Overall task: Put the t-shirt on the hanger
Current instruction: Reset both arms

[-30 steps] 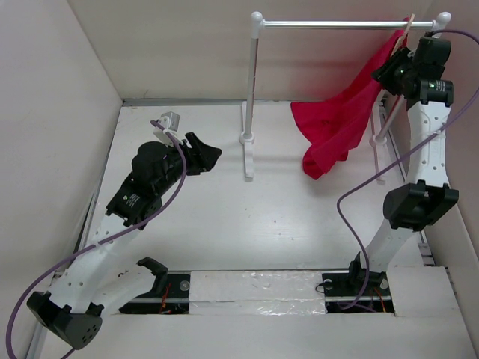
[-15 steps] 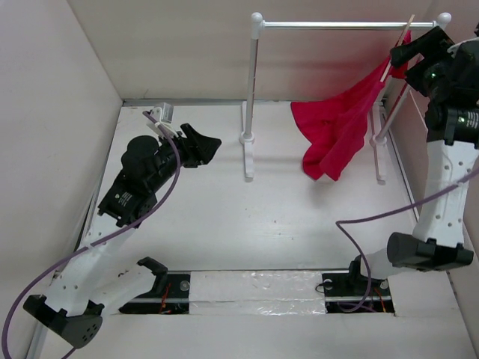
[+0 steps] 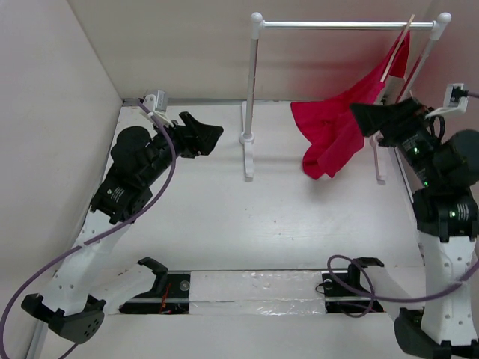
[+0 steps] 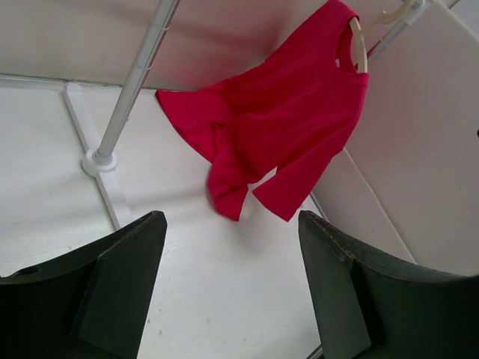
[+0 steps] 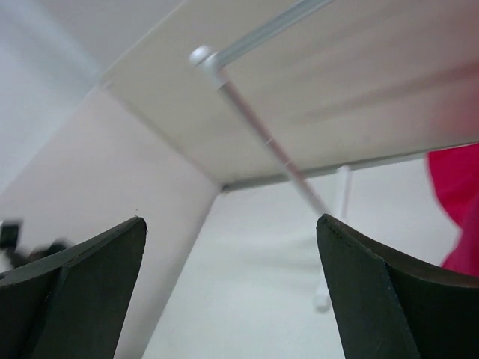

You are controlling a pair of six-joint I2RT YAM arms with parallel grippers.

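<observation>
The red t-shirt [image 3: 337, 127] hangs on the pale wooden hanger [image 3: 394, 52], which is hooked at the right end of the rack's bar. Its lower part trails down to the table. In the left wrist view the t-shirt [image 4: 277, 127] shows whole, with the hanger [image 4: 361, 45] in its collar. My right gripper [image 3: 367, 118] is open and empty, just right of the cloth and apart from it. Through its jaws [image 5: 230, 220] I see the rack, wall and floor, with a red edge of the t-shirt [image 5: 460, 202] at the right. My left gripper [image 3: 203, 133] is open and empty at the back left [image 4: 230, 218], pointing toward the shirt.
A white rack with a metal bar [image 3: 344, 25] stands at the back, its left post [image 3: 251, 97] on a foot mid-table and its right post [image 3: 426, 60] by the right wall. Pale walls [image 3: 52, 112] close in the left, back and right sides.
My right gripper has opened, let go of the hanger and moved up and away from the bar. The shirt stays hanging. My left gripper has opened wider and risen.
</observation>
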